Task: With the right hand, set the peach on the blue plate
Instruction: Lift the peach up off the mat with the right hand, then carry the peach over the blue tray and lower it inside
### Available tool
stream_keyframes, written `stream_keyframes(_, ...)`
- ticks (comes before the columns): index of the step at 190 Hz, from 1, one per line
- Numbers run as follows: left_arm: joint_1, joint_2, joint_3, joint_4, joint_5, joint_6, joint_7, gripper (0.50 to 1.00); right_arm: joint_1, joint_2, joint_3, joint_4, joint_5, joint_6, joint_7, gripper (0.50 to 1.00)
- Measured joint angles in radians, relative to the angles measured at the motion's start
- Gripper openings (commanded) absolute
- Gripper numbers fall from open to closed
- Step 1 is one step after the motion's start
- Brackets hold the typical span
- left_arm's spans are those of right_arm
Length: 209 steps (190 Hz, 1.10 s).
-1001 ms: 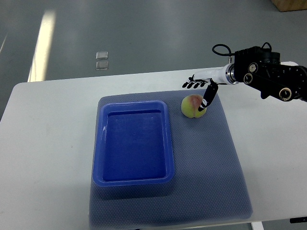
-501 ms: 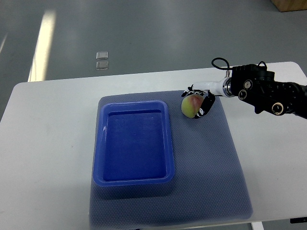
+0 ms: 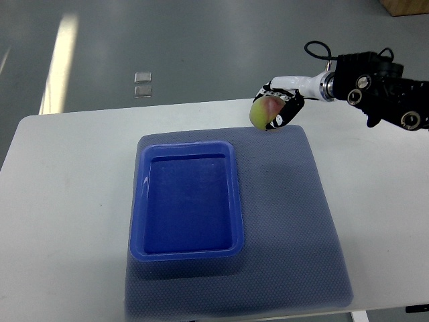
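Observation:
The peach, yellow-green with a pink blush, is held in my right hand, whose fingers are curled around it. The hand holds it lifted above the table, over the far edge of the grey mat. The right arm comes in from the upper right. The blue plate, a deep rectangular blue tray, lies on the left part of the mat and holds nothing. It is to the lower left of the peach. The left hand does not show.
The white table carries the mat. Two small clear squares lie on the floor beyond the table's far edge. A brown box corner shows at the top right.
My right hand closed around the peach on the mat, then lifted it up and towards the far edge of the mat.

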<state>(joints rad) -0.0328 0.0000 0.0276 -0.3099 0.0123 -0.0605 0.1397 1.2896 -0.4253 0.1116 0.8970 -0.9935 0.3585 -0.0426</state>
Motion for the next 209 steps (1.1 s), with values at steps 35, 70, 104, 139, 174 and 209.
stream_keyframes(35,0.000,0.000,-0.001,0.000,0.000,-0.001,0.000,1.000,0.165,-0.179,0.010,0.175,0.151,0.105,-0.002,0.500)
stream_keyframes(70,0.000,0.000,-0.002,0.000,0.000,-0.001,0.000,1.000,0.226,-0.263,0.009,0.283,0.189,0.137,-0.003,0.500)
stream_keyframes(104,-0.001,0.000,-0.002,0.000,0.000,-0.001,0.000,1.000,0.229,-0.235,0.012,0.297,0.228,0.124,-0.003,0.500)
stream_keyframes(139,-0.001,0.000,0.000,0.000,0.000,-0.001,0.000,1.000,0.223,-0.083,0.000,0.285,0.260,0.059,-0.001,0.504)
stream_keyframes(174,-0.001,0.000,-0.002,0.001,-0.001,-0.001,0.000,1.000,0.157,0.125,-0.032,0.171,0.250,0.015,-0.002,0.507)
stream_keyframes(209,0.000,0.000,-0.003,0.004,-0.004,-0.001,0.000,1.000,0.065,0.285,-0.045,0.053,0.206,-0.009,-0.002,0.527)
